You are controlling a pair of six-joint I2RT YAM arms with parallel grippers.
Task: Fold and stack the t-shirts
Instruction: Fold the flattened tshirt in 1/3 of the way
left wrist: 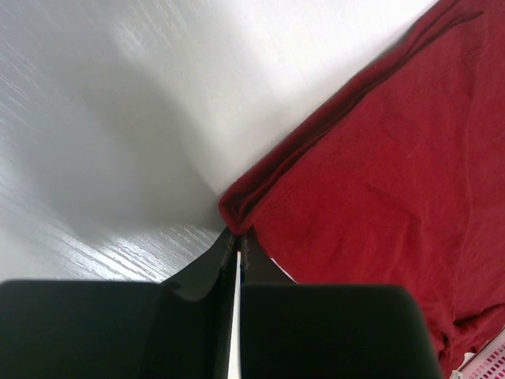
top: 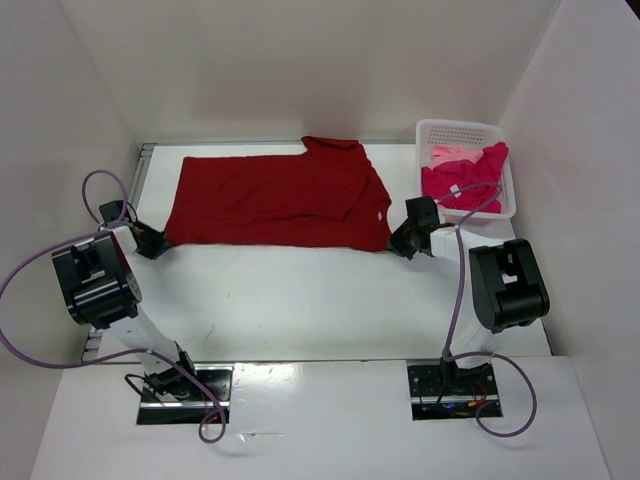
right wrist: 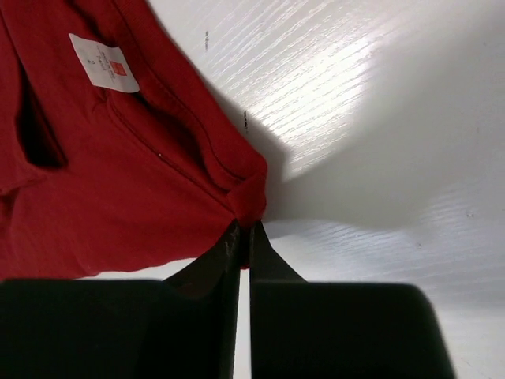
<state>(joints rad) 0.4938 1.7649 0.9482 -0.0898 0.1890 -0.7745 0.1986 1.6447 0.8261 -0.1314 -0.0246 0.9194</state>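
A dark red t-shirt lies spread sideways across the far half of the table, folded lengthwise, with a small white tag near its right end. My left gripper is shut on the shirt's near left corner. My right gripper is shut on the shirt's near right corner; the white tag shows in the right wrist view. A magenta-pink t-shirt and a pale pink one lie crumpled in the basket.
The white perforated plastic basket stands at the far right of the table, close behind my right gripper. White walls enclose the table on the left, back and right. The near half of the white table lies in front of the shirt.
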